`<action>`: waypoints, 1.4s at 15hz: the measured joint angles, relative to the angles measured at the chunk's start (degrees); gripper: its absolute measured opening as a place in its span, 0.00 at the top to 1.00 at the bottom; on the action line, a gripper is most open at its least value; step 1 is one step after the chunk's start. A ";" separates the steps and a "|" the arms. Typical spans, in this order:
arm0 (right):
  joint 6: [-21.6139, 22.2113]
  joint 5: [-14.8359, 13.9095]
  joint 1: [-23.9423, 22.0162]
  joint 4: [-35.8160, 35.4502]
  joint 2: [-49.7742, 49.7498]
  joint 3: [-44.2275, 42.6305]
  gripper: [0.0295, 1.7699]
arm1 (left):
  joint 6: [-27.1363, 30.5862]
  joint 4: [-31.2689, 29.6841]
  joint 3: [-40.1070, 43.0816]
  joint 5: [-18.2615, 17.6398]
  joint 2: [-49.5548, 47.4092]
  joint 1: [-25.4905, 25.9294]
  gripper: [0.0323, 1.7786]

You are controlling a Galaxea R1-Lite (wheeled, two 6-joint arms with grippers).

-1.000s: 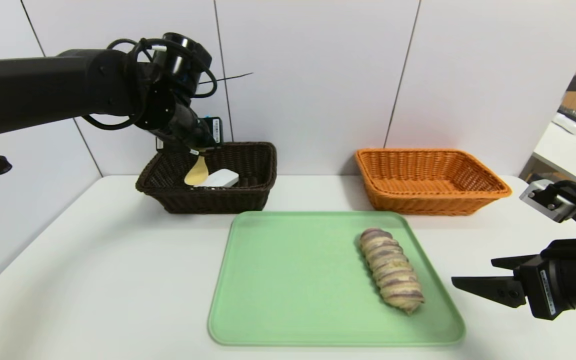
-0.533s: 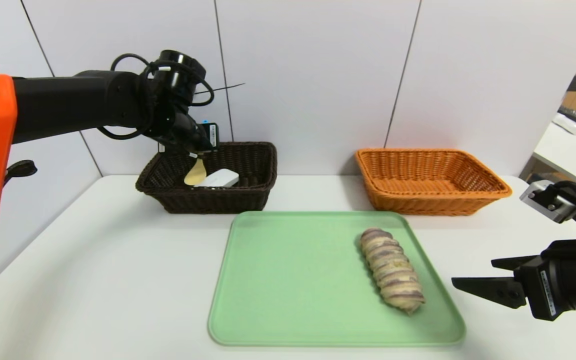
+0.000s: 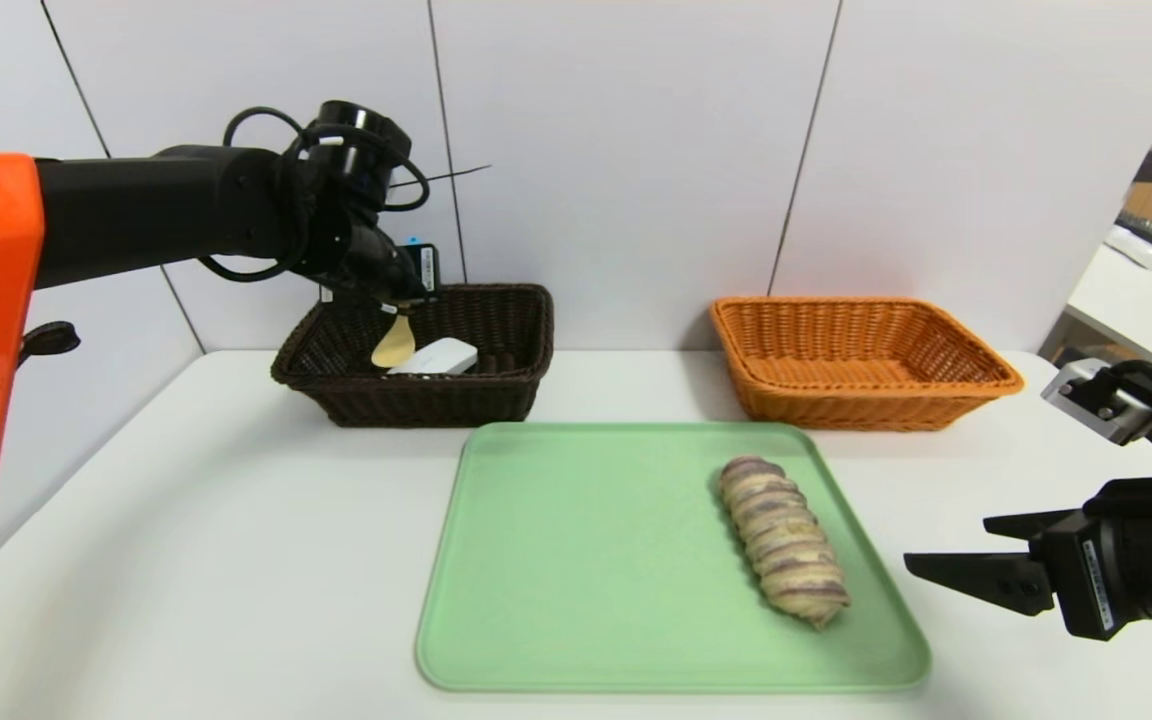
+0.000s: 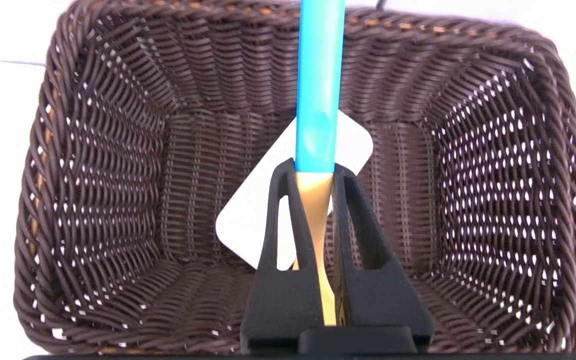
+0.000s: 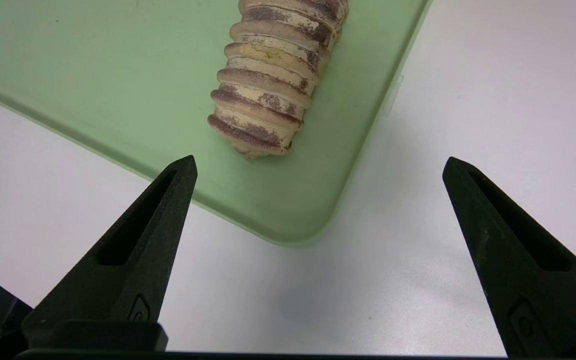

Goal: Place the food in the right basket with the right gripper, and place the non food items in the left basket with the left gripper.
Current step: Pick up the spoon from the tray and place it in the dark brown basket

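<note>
White table; left claw clamped on spoon; right claw apart.

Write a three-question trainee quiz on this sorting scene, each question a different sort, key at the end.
1. True or false: the left gripper is shut on the spoon above the dark brown basket.
2. Where is the bread loaf? A) in the orange basket B) on the green tray C) on the bare table
3. Fill in: the white case lies inside the ____ basket.

Key:
1. True.
2. B. The right gripper waits open beside the tray's corner.
3. Dark brown.
</note>
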 joint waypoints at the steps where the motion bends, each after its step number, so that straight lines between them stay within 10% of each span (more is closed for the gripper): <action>1: 0.02 -0.02 0.00 0.02 0.00 0.05 0.04 | 0.09 -0.66 0.00 0.00 0.11 0.05 0.94; 21: -0.09 0.09 0.02 -0.17 0.23 0.35 0.04 | 5.57 -5.90 0.02 -1.40 2.91 1.99 0.94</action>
